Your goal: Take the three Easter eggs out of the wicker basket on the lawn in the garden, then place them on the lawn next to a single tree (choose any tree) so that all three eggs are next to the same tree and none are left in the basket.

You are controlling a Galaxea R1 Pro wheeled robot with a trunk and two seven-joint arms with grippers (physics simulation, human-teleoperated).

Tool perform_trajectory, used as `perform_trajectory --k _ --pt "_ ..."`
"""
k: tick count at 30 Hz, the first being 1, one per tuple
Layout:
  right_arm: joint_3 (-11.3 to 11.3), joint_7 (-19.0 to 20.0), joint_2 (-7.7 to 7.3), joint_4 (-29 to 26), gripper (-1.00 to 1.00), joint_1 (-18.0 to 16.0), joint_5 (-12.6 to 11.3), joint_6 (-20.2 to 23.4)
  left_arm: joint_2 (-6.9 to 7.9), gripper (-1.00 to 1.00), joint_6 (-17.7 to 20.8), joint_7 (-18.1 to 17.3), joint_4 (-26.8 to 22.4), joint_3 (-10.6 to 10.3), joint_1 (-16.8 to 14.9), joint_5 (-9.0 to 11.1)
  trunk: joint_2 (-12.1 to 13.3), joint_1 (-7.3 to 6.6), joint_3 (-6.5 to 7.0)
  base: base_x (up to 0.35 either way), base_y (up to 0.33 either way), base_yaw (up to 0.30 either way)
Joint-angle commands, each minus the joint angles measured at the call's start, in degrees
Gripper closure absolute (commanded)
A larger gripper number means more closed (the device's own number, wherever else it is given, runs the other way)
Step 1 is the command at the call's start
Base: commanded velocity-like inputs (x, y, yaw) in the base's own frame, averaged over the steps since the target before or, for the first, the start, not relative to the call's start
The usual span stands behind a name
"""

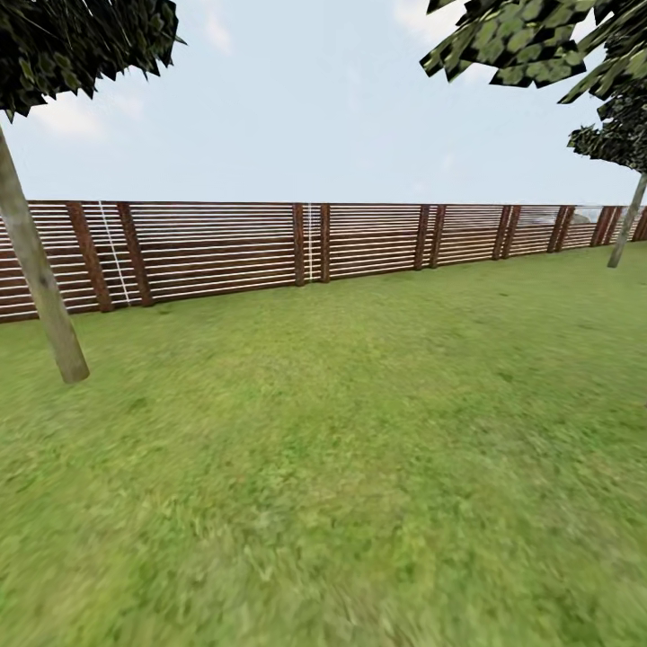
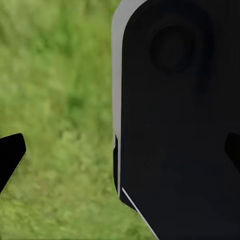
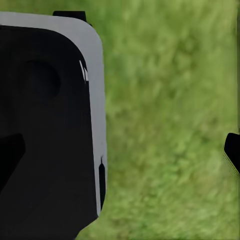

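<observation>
We see mottled green lawn [image 1: 341,485] nearest, rough and blurry. Behind it runs a brown slatted fence [image 1: 225,247]; a tree [image 1: 40,279] with a grey-brown trunk stands just before the fence. Wrist views show dark, rounded robot bodywork over grass; jaw state unclear.

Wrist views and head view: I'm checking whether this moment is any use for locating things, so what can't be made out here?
- Left wrist view: a dark robot body blocks much of the lawn; fingertips cut off by the edges.
- Right wrist view: the same, fingertips barely in frame.
- Head view: near tree canopy cropped by the top edge; far tree small.
</observation>
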Motion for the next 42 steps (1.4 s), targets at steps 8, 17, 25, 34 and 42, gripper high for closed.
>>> perform_trajectory --k 8,17,25,34,42 --pt "0.11 -0.08 -0.08 0.07 -1.00 -0.06 0.00 -0.04 0.00 -1.00 0.06 -0.02 -0.12 0.03 0.03 0.01 -0.02 0.03 -0.17 0.335 0.000 -0.059" --pt "0.13 -0.08 -0.08 0.07 -1.00 -0.06 0.00 -0.07 -0.01 -1.00 0.06 -0.02 -0.12 0.03 0.03 0.03 -0.02 0.03 -0.63 0.335 0.000 -0.236" --pt "0.06 -0.08 -0.08 0.07 -1.00 -0.06 -0.03 0.01 -0.02 -1.00 0.06 -0.02 -0.12 0.03 0.03 0.03 -0.02 0.03 -0.89 0.335 0.000 -0.181" --pt "-0.04 -0.08 -0.08 0.07 -1.00 -0.06 -0.06 0.08 -0.06 -1.00 0.06 -0.02 -0.12 0.03 0.03 0.01 -0.02 0.03 -0.90 0.335 0.000 -0.006" --pt "-0.05 -0.08 -0.08 0.07 -1.00 -0.06 -0.06 0.09 -0.05 -1.00 0.06 -0.02 -0.12 0.03 0.03 0.01 -0.02 0.03 -0.90 0.335 0.000 0.000"
